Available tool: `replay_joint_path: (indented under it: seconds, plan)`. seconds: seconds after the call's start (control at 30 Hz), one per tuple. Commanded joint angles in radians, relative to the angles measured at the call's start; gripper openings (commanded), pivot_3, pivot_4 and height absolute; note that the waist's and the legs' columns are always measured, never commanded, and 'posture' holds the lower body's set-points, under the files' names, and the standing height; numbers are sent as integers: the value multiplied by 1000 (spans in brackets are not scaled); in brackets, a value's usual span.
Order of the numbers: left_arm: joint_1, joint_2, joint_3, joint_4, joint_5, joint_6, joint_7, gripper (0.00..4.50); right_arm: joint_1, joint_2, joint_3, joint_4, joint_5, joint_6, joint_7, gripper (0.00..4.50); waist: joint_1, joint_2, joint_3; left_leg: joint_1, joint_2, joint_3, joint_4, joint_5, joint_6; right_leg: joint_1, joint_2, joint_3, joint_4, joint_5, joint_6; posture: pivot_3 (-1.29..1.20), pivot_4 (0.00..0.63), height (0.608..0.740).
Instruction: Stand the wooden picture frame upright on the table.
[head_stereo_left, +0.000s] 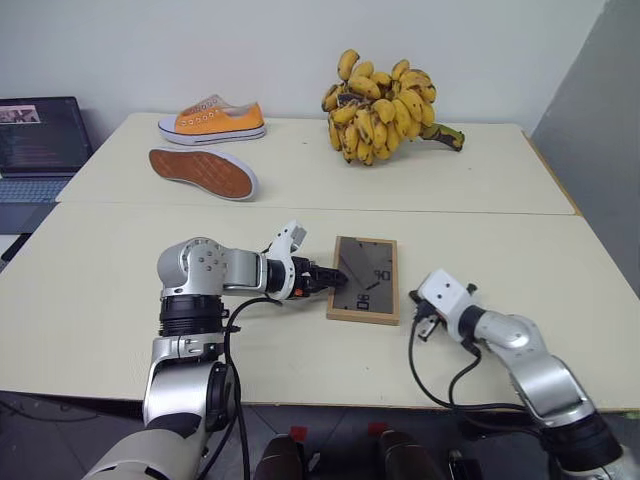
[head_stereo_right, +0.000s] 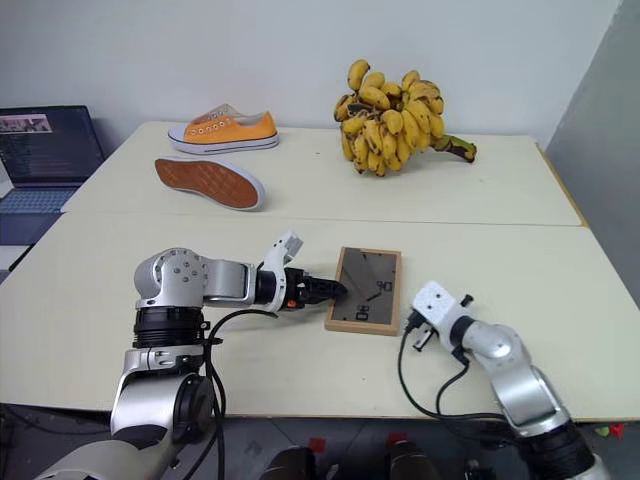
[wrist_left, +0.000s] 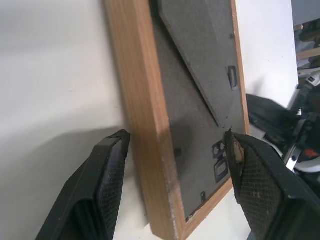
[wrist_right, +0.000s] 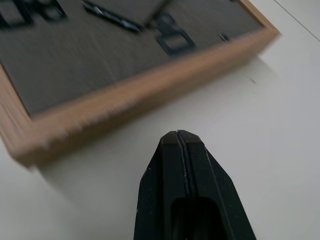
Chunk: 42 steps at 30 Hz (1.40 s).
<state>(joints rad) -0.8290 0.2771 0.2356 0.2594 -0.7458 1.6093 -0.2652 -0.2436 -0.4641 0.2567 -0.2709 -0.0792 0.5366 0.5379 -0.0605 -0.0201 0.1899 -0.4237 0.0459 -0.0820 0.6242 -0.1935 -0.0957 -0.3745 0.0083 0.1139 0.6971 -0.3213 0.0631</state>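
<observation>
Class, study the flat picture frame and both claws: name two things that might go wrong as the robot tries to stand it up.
1. The wooden picture frame lies back up on the table, and the open left claw straddles only one edge; closing there may make it pivot or slip out.
2. The shut right claw sits just off the frame's other edge without holding it; a nudge would likely slide the frame across the smooth top rather than brace it.

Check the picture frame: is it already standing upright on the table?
No, the picture frame lies flat on the table, its dark back panel facing up.
</observation>
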Motion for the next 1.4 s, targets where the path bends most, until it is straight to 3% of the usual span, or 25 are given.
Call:
replay_joint_path:
  seconds: [0.03,0.5,0.87,1.2,1.4]
  plan:
    - [-22,-7,-5,-9,-22,5,-7,3198,-64,64,18,-32,1,40,-26,0,3,0,0,0,0,0,0,0,0,0,0,0,0,0,0,0,150,740]
    - [-57,-29,36,24,-4,5,-14,3198,-71,71,-4,-25,-8,67,-30,0,5,0,0,-1,0,-1,0,0,0,0,0,-1,0,0,0,0,150,740]
    - [-82,-54,103,37,-2,5,-17,1307,-83,75,-6,-1,-12,53,-32,0,4,0,0,-1,0,-1,0,0,0,0,0,-1,-1,0,0,0,150,740]
    - [-80,-44,72,7,-7,-23,-64,1295,-72,56,-29,2,-12,36,-36,0,4,0,0,-1,0,-1,0,0,0,0,0,-1,-1,0,0,0,150,740]
    - [-64,42,-78,-46,41,-279,-251,1295,-17,-21,-147,-43,28,52,-16,0,6,0,0,-1,0,-1,0,0,0,-1,-1,-1,-1,0,0,0,150,740]
